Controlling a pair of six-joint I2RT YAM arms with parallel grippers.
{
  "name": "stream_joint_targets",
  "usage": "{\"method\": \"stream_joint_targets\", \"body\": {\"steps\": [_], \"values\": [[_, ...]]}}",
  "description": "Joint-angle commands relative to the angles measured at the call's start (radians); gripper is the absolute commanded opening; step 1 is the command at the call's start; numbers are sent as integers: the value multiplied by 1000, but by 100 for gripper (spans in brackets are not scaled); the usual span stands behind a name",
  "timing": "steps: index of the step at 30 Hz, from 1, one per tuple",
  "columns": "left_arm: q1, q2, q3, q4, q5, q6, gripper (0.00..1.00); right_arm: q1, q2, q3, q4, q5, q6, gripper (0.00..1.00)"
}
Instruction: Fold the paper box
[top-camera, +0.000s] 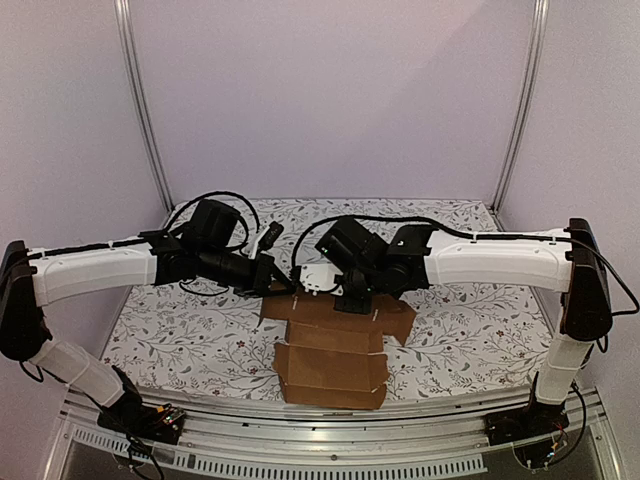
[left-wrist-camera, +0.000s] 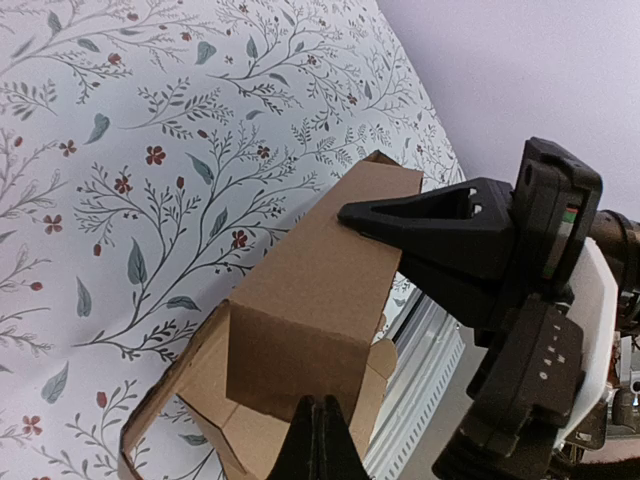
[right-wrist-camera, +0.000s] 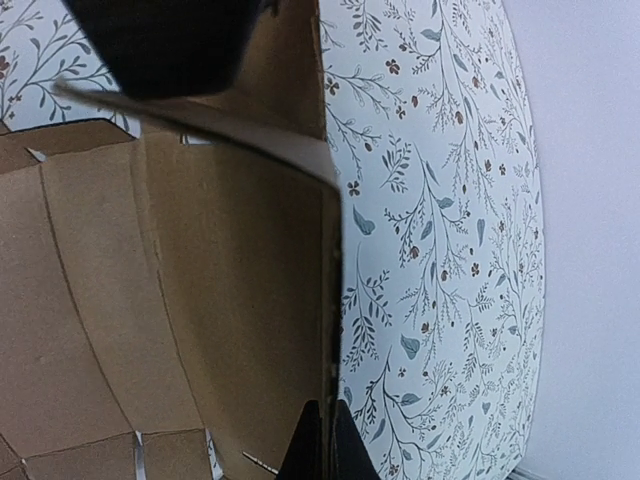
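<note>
paper box (top-camera: 335, 355): plain brown on all my feeds.
tablecloth (top-camera: 450, 330): white, grey-green leaf sprigs, small red flowers.
arms (top-camera: 100, 270): white shells, black joints.
walls (top-camera: 330, 100): pale lilac.

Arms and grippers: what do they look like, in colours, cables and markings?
The left arm and right arm have white link shells with black joints and wrists. Loose black cables run along both. The left gripper and right gripper are black, the right with a white plate. No legible markings.
</note>
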Motion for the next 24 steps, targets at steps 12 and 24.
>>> {"method": "stream_joint_targets", "body": {"steps": [12, 24], "values": [[-23, 44, 34, -25, -33, -36, 0, 53, -48, -16, 94, 52, 55, 0], [-37, 28, 74, -102, -104, -14, 0, 59, -17, 1, 66, 62, 94, 0]]}}
